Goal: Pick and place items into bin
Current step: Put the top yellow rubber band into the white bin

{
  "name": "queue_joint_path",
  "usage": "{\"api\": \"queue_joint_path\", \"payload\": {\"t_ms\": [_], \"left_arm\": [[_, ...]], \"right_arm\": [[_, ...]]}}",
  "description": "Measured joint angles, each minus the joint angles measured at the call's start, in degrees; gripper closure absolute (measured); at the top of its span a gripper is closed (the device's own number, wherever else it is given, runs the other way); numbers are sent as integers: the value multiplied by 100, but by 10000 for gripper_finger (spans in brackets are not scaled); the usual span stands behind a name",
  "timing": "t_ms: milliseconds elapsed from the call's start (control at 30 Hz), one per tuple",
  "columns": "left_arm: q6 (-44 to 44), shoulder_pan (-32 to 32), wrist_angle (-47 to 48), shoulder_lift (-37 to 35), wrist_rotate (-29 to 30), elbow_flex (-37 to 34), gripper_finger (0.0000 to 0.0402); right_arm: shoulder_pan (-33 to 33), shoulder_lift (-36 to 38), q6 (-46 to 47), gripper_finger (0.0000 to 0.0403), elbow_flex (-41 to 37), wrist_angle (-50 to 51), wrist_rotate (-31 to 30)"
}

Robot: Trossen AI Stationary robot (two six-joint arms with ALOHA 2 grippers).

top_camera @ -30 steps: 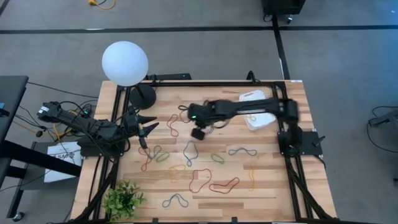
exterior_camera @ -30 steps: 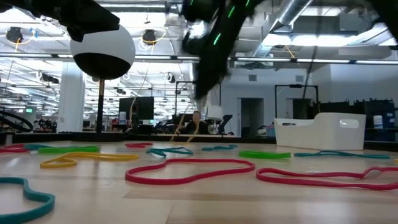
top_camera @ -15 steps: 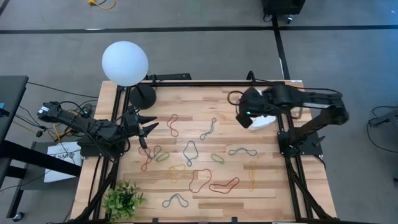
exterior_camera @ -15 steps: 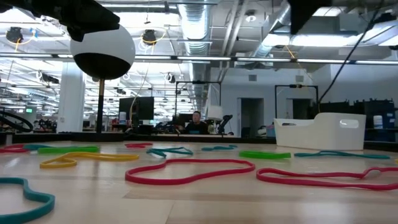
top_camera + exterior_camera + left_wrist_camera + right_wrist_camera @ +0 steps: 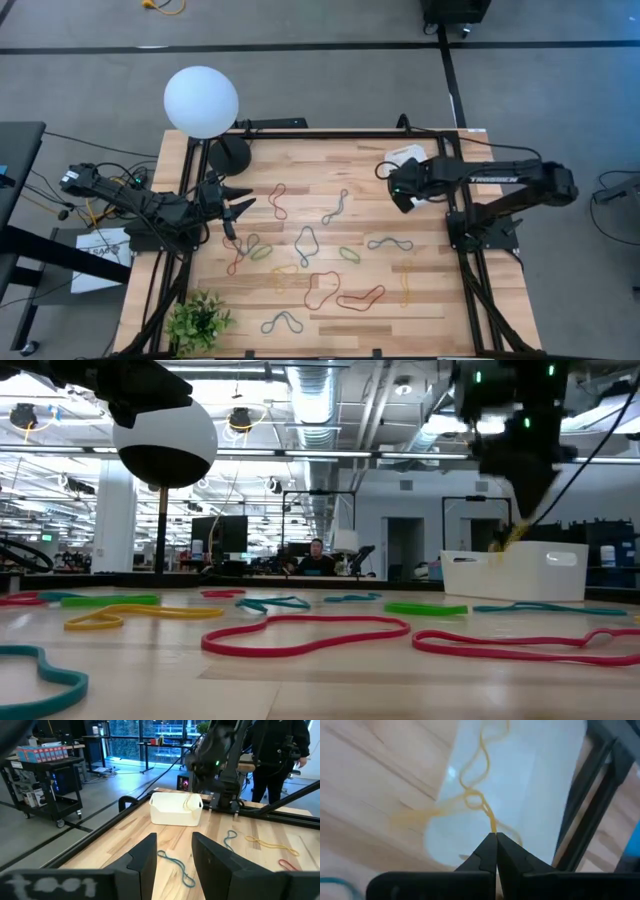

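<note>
1 yellow band (image 5: 479,800) in right pincer (image 5: 493,838)

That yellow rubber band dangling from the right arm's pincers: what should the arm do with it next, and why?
Probably open its fingers. The right gripper is pinched shut on the yellow band, which dangles over the white bin, so letting go should drop it inside. The left gripper waits open at the table's far left.

The right arm (image 5: 500,180) carries white lettering along its upper link, reading "TROSSEN" in the high view. No other text is legible.
</note>
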State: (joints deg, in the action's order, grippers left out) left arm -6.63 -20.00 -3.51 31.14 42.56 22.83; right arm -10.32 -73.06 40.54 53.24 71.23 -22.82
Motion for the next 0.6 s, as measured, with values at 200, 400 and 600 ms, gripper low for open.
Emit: {"api": "queue_joint_path", "payload": {"t_ms": [200, 400, 600], "left_arm": [[0, 0, -4, 0, 5, 0, 288], [35, 0, -6, 0, 31, 0, 288], [70, -1, 3, 0, 31, 0, 288]], "right_arm": [[-812, -124, -434, 403, -396, -141, -182], [-1556, -124, -484, 403, -401, -332, -577], [-1752, -124, -737, 403, -399, -1054, -234]]}}
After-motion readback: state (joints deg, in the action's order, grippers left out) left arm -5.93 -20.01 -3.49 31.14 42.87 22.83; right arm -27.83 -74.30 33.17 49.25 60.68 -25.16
